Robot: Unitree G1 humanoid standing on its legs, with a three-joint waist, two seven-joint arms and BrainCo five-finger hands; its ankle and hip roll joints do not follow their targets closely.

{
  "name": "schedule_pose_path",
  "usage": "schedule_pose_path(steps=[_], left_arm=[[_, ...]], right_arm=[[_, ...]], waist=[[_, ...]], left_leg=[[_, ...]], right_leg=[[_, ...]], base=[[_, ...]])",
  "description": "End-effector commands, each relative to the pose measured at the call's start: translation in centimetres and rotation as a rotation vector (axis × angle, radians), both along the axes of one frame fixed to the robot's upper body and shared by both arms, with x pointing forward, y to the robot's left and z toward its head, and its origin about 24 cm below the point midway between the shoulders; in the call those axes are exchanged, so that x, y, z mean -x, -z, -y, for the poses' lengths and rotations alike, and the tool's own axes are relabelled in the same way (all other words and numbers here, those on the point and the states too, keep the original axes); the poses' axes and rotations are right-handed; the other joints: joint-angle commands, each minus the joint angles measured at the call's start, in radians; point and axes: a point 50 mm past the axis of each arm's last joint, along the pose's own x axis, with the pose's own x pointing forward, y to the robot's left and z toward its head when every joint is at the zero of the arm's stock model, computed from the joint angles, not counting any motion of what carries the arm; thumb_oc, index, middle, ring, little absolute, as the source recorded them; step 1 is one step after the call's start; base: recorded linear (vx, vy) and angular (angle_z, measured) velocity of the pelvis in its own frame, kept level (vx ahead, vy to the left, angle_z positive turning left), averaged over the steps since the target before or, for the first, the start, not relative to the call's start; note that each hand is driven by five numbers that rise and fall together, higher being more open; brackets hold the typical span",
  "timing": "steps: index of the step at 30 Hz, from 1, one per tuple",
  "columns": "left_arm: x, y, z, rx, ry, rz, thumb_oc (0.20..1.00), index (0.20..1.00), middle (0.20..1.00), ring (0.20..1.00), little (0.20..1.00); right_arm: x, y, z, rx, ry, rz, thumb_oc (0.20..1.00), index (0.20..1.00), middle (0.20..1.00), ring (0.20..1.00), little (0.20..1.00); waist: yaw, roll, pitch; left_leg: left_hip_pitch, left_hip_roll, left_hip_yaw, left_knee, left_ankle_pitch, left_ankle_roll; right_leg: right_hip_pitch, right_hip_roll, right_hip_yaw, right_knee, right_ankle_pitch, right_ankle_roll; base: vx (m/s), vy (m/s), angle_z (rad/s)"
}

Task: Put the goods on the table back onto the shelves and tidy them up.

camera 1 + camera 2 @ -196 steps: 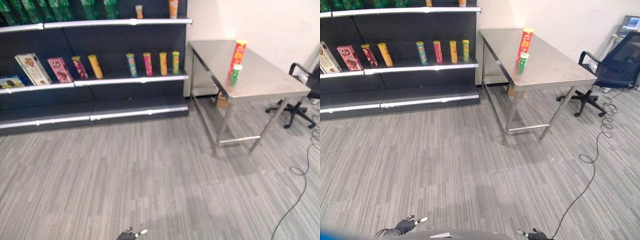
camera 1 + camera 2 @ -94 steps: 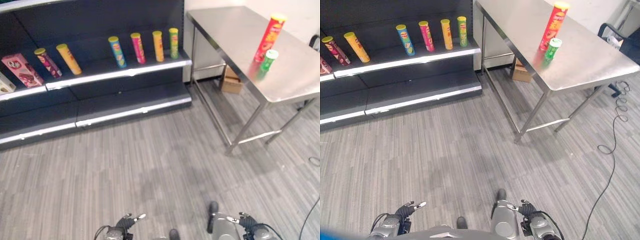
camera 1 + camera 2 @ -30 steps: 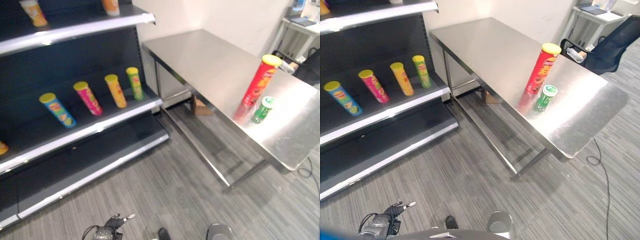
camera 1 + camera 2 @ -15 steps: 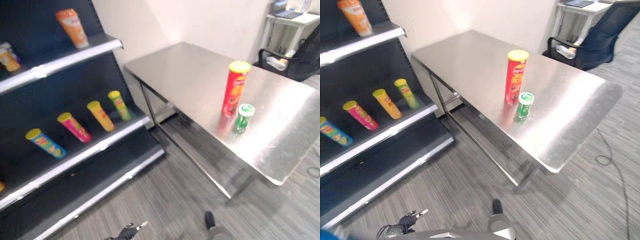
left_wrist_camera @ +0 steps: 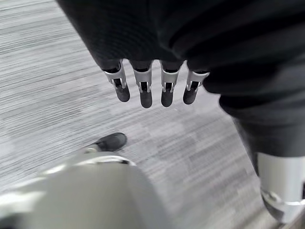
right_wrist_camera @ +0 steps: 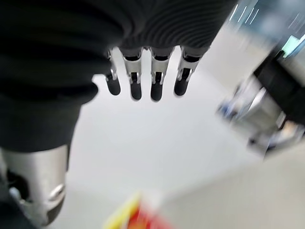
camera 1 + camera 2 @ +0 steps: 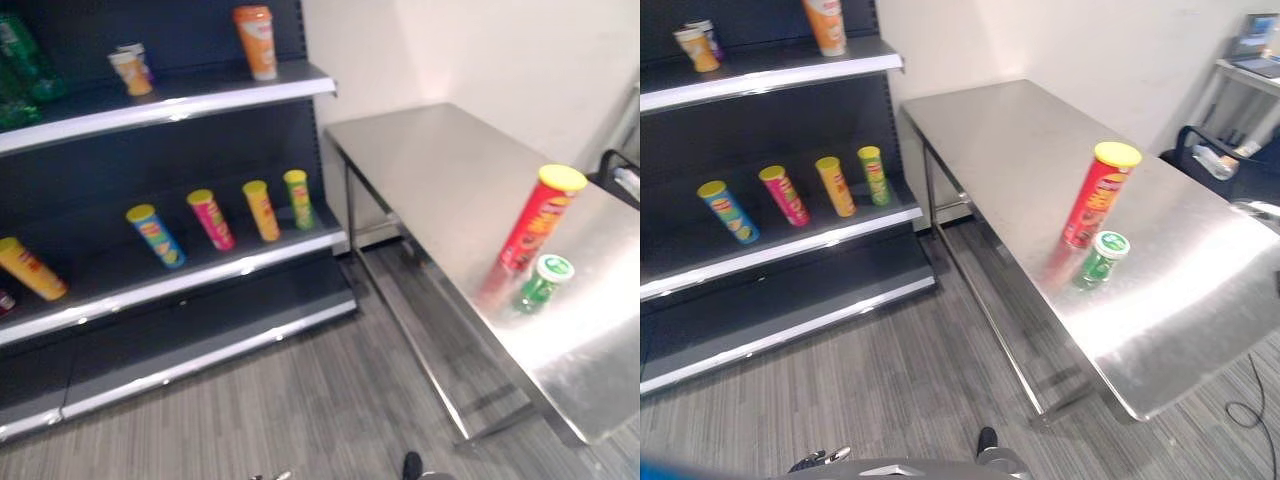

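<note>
Reaching from here, you risk toppling the tall red crisp can [image 7: 1096, 195] onto the short green can [image 7: 1100, 258] just beside it on the steel table [image 7: 1000, 135], as left hand [image 5: 152, 88] hangs open and right hand [image 6: 143, 81] moves raised with fingers spread, both empty.

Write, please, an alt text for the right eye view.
A tall red can and a small green can stand close together on a steel table. Beside it, dark shelves hold four upright cans in a row.
</note>
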Motion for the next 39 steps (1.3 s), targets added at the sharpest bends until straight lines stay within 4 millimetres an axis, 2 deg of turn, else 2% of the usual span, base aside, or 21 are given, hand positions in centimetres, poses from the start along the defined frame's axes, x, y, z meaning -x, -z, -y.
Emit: schedule_pose_path(steps=[1,4,8,14,28,34,36,39], left_arm=[[-2.9,-1.0,-2.3,-0.055,0.031,0.067,1.000,1.000,1.000,1.000,1.000],[-3.2,-1.0,-2.0,-0.040,0.034,0.076,1.000,1.000,1.000,1.000,1.000],[-3.6,-1.1,-1.9,-0.038,0.020,0.098,1.000,1.000,1.000,1.000,1.000],[-3.7,-1.1,-1.8,-0.042,0.008,0.103,1.000,1.000,1.000,1.000,1.000],[-3.5,-1.0,-1.5,-0.035,-0.007,0.104,1.000,1.000,1.000,1.000,1.000],[-3.4,-0.9,-1.4,-0.029,-0.007,0.101,1.000,1.000,1.000,1.000,1.000],[-3.5,-1.1,-1.7,-0.037,-0.001,0.104,1.000,1.000,1.000,1.000,1.000],[-3.7,-1.1,-1.7,-0.038,0.002,0.109,1.000,1.000,1.000,1.000,1.000]], right_arm=[[-1.6,-1.3,-1.4,0.015,-0.116,-0.031,1.000,1.000,1.000,1.000,1.000],[-2.4,0.4,-2.1,0.085,-0.142,-0.163,1.000,1.000,1.000,1.000,1.000],[-2.2,0.9,-2.0,0.146,-0.121,-0.204,1.000,1.000,1.000,1.000,1.000],[-1.4,0.7,-2.0,0.213,-0.091,-0.200,1.000,1.000,1.000,1.000,1.000],[0.5,0.6,-1.7,0.235,-0.055,-0.172,1.000,1.000,1.000,1.000,1.000],[0.6,2.1,-1.0,0.200,-0.010,-0.204,1.000,1.000,1.000,1.000,1.000],[0.5,3.9,-0.2,0.139,0.028,-0.252,1.000,1.000,1.000,1.000,1.000],[0.3,4.8,0.1,0.111,0.037,-0.279,1.000,1.000,1.000,1.000,1.000]], waist=[[0.018,-0.055,0.044],[0.026,-0.055,0.051],[0.024,-0.051,0.056],[0.015,-0.043,0.062],[-0.005,-0.032,0.067],[-0.007,-0.028,0.065],[-0.001,-0.025,0.064],[0.002,-0.024,0.063]], left_leg=[[0.028,-0.014,0.042,0.009,-0.012,-0.055],[0.025,-0.003,0.035,0.014,-0.001,-0.063],[0.020,0.009,0.027,0.015,0.010,-0.072],[0.019,0.019,0.025,0.016,0.018,-0.079],[0.023,0.030,0.030,0.020,0.023,-0.084],[0.029,0.034,0.038,0.017,0.025,-0.085],[0.026,0.034,0.038,0.015,0.028,-0.086],[0.027,0.034,0.039,0.015,0.027,-0.085]], right_leg=[[0.104,-0.031,0.017,0.024,-0.152,0.044],[0.116,-0.025,0.002,0.025,-0.163,0.036],[0.126,-0.019,-0.018,0.025,-0.173,0.028],[0.134,-0.012,-0.036,0.026,-0.182,0.021],[0.142,-0.001,-0.042,0.028,-0.197,0.011],[0.146,0.001,-0.046,0.024,-0.198,0.009],[0.143,0.001,-0.047,0.024,-0.196,0.009],[0.144,0.001,-0.047,0.024,-0.197,0.009]], base=[[0.00,-0.074,0.19],[0.01,-0.073,0.11],[0.02,-0.060,0.12],[0.01,-0.044,0.06],[0.01,-0.018,0.04],[0.00,0.000,0.00],[0.00,0.000,0.00],[0.00,0.000,0.00]])
